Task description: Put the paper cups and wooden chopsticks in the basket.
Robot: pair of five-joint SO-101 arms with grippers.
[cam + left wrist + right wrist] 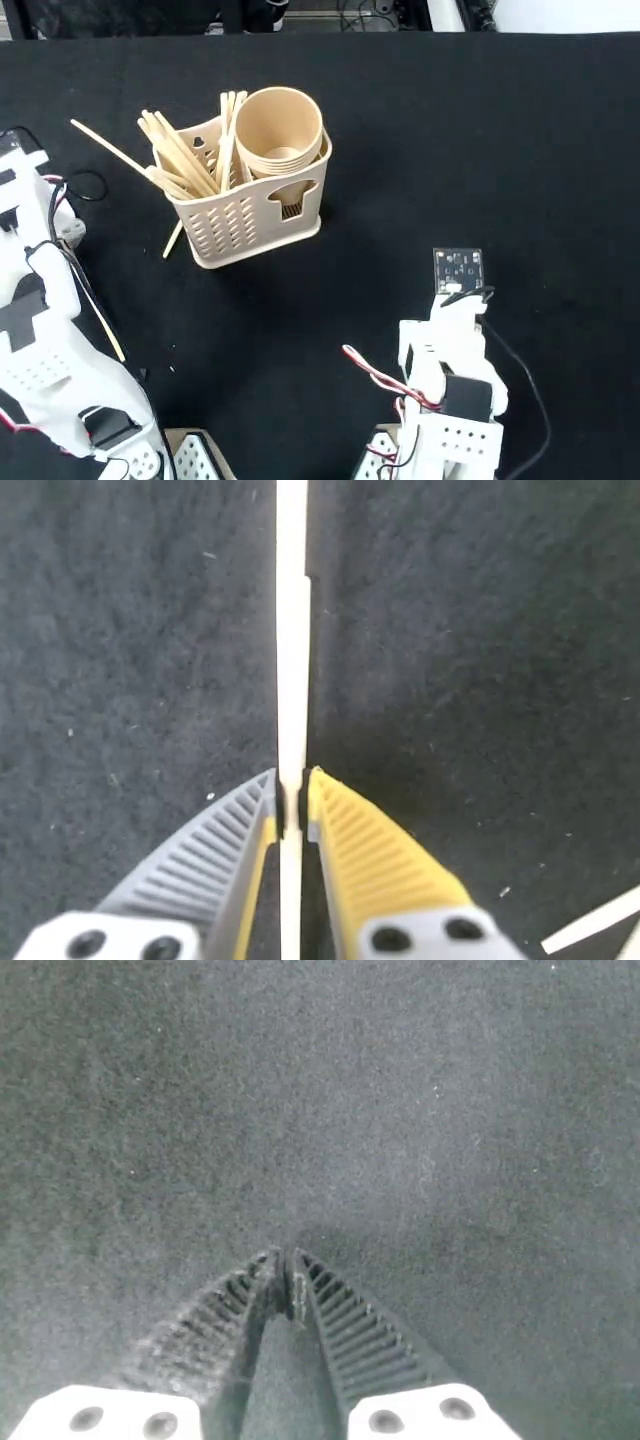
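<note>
Black cloth tabletop (470, 130) carries the cream slotted plastic basket (250, 218), while the left hand (292, 792) is clamped partway along a thin pale wooden chopstick (291, 630), likely light, stiff and apt to swivel, and the right hand (288, 1272) sits pinched together, empty.

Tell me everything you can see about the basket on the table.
The basket is beige and plastic-looking, with slotted walls and a cut-out handle hole in its near side. It stands upright on the black table. A bunch of wooden chopsticks leans out of one end; stacked paper cups fill the other. One more chopstick shows beside its outer corner.
</note>
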